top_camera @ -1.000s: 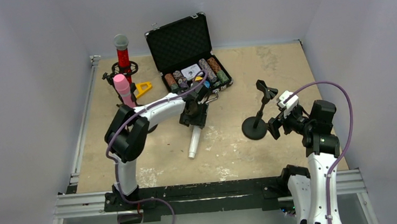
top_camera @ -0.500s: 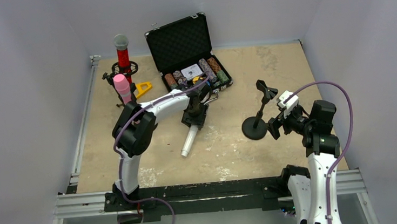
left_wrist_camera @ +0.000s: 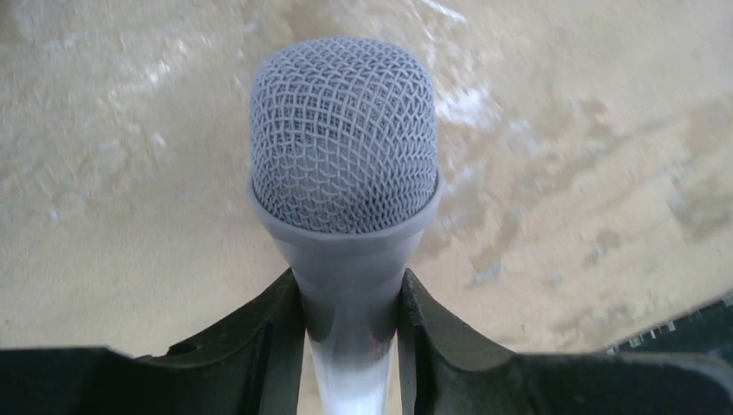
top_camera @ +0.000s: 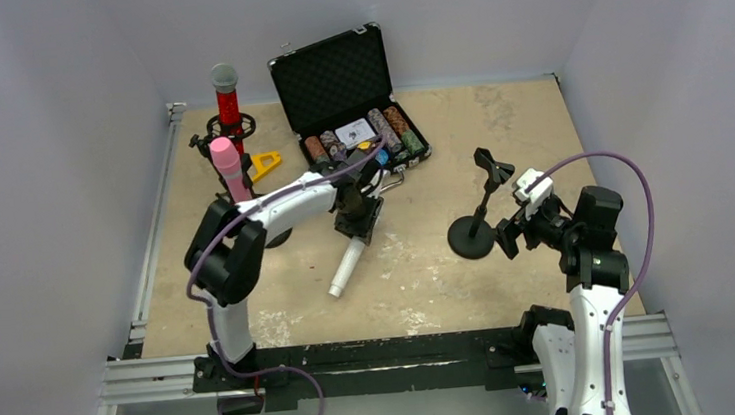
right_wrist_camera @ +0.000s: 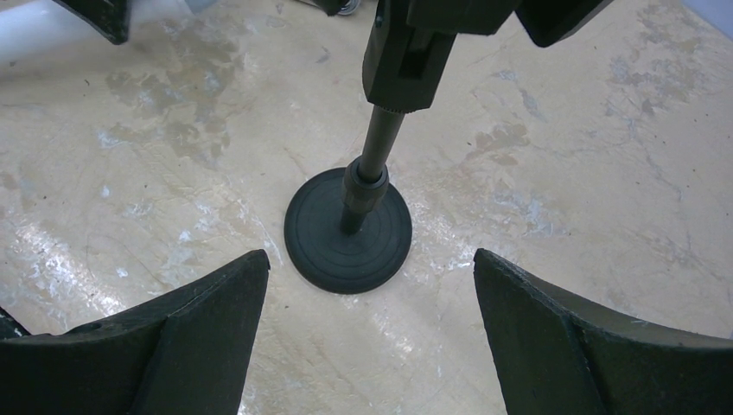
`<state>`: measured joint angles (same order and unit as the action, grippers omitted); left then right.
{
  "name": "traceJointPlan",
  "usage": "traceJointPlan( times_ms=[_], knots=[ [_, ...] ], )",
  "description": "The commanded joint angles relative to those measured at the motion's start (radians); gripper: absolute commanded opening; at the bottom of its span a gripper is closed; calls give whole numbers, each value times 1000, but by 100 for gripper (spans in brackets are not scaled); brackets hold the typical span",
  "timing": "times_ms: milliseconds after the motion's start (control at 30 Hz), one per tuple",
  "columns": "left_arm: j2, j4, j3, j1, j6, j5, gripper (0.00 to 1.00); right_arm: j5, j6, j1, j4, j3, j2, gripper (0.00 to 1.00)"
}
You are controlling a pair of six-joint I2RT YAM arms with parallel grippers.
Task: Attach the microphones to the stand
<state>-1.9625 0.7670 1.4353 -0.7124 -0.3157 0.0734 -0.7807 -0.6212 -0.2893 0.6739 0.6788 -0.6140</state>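
The white microphone (top_camera: 346,268) slants across the table (top_camera: 497,126), its handle running toward the near edge and a little left. The left pincer (left_wrist_camera: 350,294) is clamped on its neck and hides its mesh head from above. The empty stand (top_camera: 474,237) sits well to its right, before the wide-open right pincer (right_wrist_camera: 370,264). Whether the handle rests on the table is unclear.

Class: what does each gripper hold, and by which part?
The left gripper grips the white microphone by its handle, below the head; the right gripper holds nothing.
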Motion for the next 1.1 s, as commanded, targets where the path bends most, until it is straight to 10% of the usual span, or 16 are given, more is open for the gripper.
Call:
traceJointPlan(
  times_ms=[0,500,1067],
  knots=[
    [270,-97,-99,7,62,121,0,-38,-4,-4,-2,15,7,92],
    [1031,-242,-449,12,352,292,0,-139,-208,-4,159,158,-64,98],
    [1188,-294,-536,13,388,272,0,-181,-142,-4,269,437,-210,99]
  ],
)
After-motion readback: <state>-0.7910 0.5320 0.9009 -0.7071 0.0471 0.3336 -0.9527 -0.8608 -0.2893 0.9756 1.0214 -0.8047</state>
